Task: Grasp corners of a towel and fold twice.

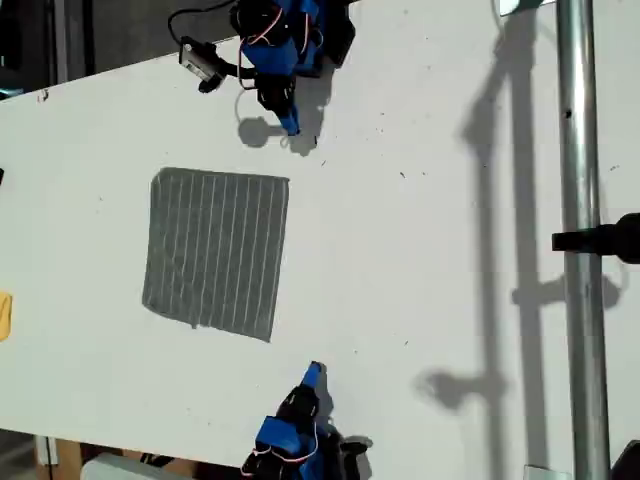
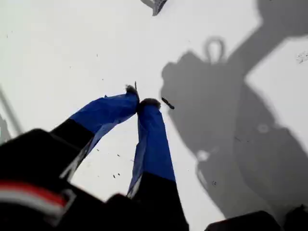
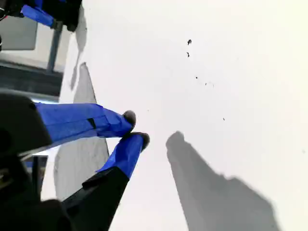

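The towel (image 1: 217, 252) lies flat, seemingly square, stripes top-to-bottom in exterior view.

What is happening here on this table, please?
Two blue arms face each other across a white table, with a grey striped towel lying flat and unfolded between them. Neither arm touches it. My first gripper is shut, its tool tips together above bare table. My second gripper is shut too, with an edge of the towel nearby. No corner is grasped and no fold is made yet.
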